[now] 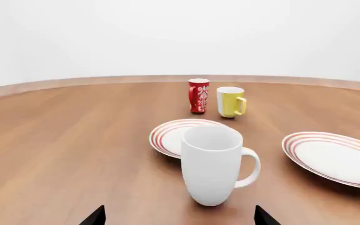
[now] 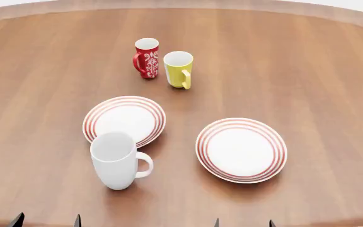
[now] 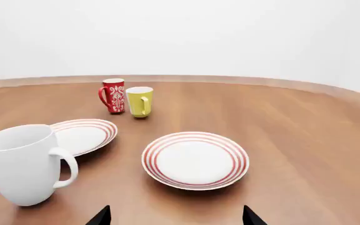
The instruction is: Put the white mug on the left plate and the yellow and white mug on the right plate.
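Nearest my head camera, four dark fingertips poke up at the near table edge: the left gripper (image 2: 47, 221) at about 7 o'clock and the right gripper (image 2: 243, 223) at about 5 o'clock, each with its fingers set wide apart and holding nothing. From the left wrist I see the same wide spread of the left gripper (image 1: 180, 216), and from the right wrist that of the right gripper (image 3: 176, 216). Just beyond the left tips stands the white mug (image 2: 116, 160), upright on the wooden table (image 2: 307, 71), its handle pointing to 3 o'clock. It sits just beside the near edge of the left plate (image 2: 125, 120), and I cannot tell whether they touch. The right plate (image 2: 241, 149) lies at 3 o'clock of the white mug, apart from it and bare. Farther off, at 12 o'clock of the left plate, the yellow and white mug (image 2: 179, 69) stands upright with its handle toward me, and the red patterned mug (image 2: 147, 57) stands just beside it at its 9 o'clock.
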### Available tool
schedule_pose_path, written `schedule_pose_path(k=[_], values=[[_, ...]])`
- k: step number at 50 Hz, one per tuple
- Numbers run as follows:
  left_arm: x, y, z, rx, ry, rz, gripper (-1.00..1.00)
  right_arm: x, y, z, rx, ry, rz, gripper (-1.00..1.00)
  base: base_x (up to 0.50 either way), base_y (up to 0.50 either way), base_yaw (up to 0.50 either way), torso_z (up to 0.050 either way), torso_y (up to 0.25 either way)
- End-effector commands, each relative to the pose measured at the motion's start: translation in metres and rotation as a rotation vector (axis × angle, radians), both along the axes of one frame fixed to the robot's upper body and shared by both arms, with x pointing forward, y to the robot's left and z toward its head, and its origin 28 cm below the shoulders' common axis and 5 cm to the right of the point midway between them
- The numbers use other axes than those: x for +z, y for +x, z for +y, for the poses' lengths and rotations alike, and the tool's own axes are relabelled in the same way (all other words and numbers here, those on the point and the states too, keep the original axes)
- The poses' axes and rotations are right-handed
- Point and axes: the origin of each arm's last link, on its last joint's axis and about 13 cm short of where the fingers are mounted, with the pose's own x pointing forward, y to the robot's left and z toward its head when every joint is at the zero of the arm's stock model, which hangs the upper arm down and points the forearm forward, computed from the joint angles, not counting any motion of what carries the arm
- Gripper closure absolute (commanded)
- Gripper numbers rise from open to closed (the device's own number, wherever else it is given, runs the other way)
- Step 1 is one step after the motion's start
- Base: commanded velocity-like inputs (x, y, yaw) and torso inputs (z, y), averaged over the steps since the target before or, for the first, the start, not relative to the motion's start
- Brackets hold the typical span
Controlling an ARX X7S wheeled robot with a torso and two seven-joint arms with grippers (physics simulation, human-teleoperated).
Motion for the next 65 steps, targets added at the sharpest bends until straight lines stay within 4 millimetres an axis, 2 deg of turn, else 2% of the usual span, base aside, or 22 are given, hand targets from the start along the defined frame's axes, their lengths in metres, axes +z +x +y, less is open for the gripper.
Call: schedule_pose_path(k=[1, 12, 14, 18, 21, 30, 37, 51, 62, 65], values=[[0.001, -0.005, 0.001, -0.014, 0.023, -0.024, -1.0, 0.001, -0.002, 0.004, 0.002, -0.023, 0.0, -1.0, 0.0, 0.0, 0.0, 0.0, 0.0], [0.007, 0.0, 0.007, 0.015, 0.011, -0.016, -1.0, 0.008, -0.005, 0.006, 0.009, -0.022, -0.017, -1.0, 0.0, 0.0, 0.0, 0.0, 0.0], [-0.007, 0.005, 0.006, -0.006, 0.05, 0.019, -1.0, 0.004, 0.001, 0.014, -0.014, 0.013, -0.018, -1.0, 0.0, 0.0, 0.0, 0.0, 0.0], [-0.021, 0.006, 0.006, -0.031, 0.083, 0.035, -1.0, -0.004, 0.01, 0.032, 0.009, 0.152, -0.053, -1.0, 0.0, 0.0, 0.0, 0.0, 0.0], [-0.024, 0.004, 0.007, -0.038, 0.1, 0.035, -1.0, -0.009, 0.015, 0.038, -0.004, 0.093, -0.012, -1.0, 0.0, 0.0, 0.0, 0.0, 0.0], [-0.024, -0.013, 0.013, -0.033, 0.119, 0.019, -1.0, -0.008, 0.002, 0.051, 0.013, 0.007, 0.004, -1.0, 0.0, 0.0, 0.5, 0.0, 0.0], [-0.02, -0.024, 0.01, -0.035, 0.123, 0.023, -1.0, -0.011, -0.004, 0.051, -0.006, -0.022, 0.013, -1.0, 0.0, 0.0, 0.5, 0.0, 0.0], [-0.015, -0.017, 0.006, -0.04, 0.12, 0.004, -1.0, -0.011, 0.007, 0.048, 0.01, -0.053, 0.012, -1.0, 0.0, 0.0, 0.5, 0.0, 0.0], [-0.015, -0.02, 0.006, -0.044, 0.126, 0.005, -1.0, -0.01, 0.003, 0.052, 0.044, -0.122, 0.022, -1.0, 0.0, 0.0, 0.5, 0.0, 0.0], [-0.011, -0.022, 0.006, -0.049, 0.123, -0.005, -1.0, -0.002, 0.002, 0.054, 0.045, -0.063, -0.031, -1.0, 0.0, 0.0, 0.0, 0.0, 0.0]])
